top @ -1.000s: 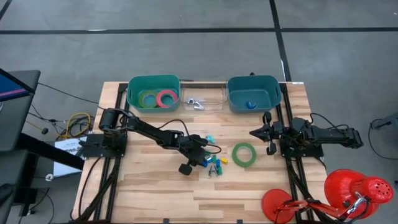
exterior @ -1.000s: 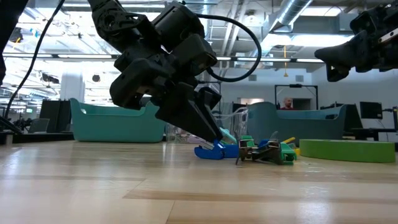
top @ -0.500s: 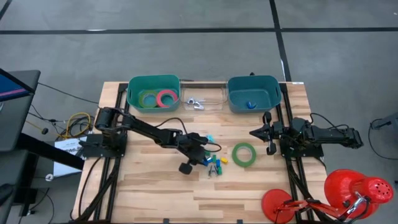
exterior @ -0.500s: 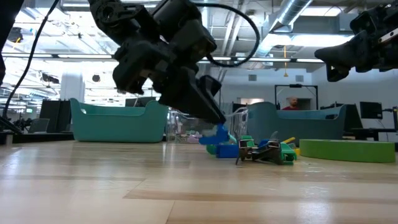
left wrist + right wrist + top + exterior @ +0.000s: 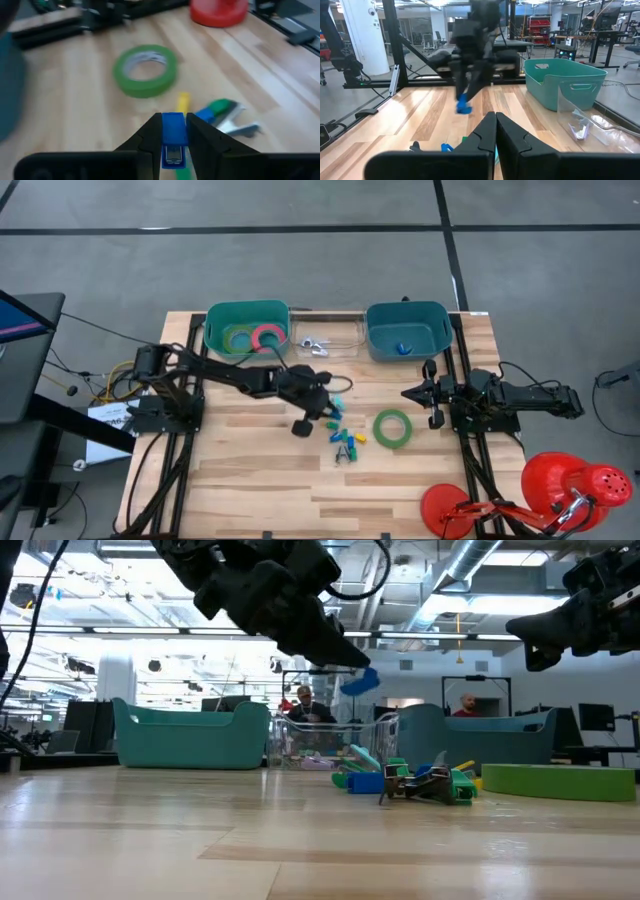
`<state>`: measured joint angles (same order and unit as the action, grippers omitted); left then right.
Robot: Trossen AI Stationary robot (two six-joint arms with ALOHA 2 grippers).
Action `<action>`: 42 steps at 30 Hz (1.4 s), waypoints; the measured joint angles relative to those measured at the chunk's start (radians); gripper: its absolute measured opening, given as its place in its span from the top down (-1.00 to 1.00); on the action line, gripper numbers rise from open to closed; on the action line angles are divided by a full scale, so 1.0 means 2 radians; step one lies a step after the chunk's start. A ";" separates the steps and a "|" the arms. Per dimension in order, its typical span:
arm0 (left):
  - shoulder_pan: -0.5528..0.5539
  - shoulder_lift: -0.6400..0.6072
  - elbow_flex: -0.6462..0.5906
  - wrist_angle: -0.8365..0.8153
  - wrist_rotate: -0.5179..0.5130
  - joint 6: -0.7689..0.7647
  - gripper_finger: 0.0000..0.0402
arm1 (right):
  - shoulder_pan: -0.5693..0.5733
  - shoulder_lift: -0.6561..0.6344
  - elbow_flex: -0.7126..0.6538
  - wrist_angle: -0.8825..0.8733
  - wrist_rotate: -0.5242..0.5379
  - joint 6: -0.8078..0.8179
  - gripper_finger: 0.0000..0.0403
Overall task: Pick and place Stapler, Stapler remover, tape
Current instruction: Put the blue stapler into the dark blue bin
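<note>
L gripper was up off the table w/ jaws pinched on a small blue stapler, its end sticking out past the fingertips. Below and just beyond the jaws lay the pile of small coloured pieces; farther beyond, a green tape roll lay flat. R gripper waited beside that roll, well apart from it, jaws fully closed, holding nothing. Two more tape rolls sat in the green bin behind the L jaws.

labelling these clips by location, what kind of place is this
Most likely a robotics lab or open workshop. Two robot arms are mounted at a wooden table, exposed ducts run under the ceiling, and more benches and a seated person show in the room behind.
</note>
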<state>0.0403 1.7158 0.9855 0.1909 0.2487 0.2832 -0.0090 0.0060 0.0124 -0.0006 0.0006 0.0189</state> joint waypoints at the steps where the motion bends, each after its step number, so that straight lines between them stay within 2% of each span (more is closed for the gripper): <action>1: 0.007 -0.005 0.000 0.001 -0.005 0.000 0.66 | 0.000 0.000 0.000 0.000 0.000 0.000 1.00; 7: 0.047 -0.018 0.000 0.004 -0.010 0.000 0.66 | 0.000 0.000 0.000 0.000 0.000 0.000 1.00; 19: 0.103 -0.018 0.005 0.062 -0.010 0.000 0.67 | 0.000 0.000 0.000 0.000 0.000 0.000 1.00; 38: 0.162 -0.018 0.117 0.062 -0.010 0.000 0.67 | 0.000 0.000 0.000 0.000 0.000 0.000 1.00; 42: 0.169 -0.018 0.133 0.061 -0.025 0.000 0.67 | 0.000 0.000 0.000 0.000 0.000 0.000 1.00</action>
<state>0.3774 1.6791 1.2511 0.3134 0.1977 0.2836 -0.0090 0.0060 0.0123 -0.0006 0.0002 0.0189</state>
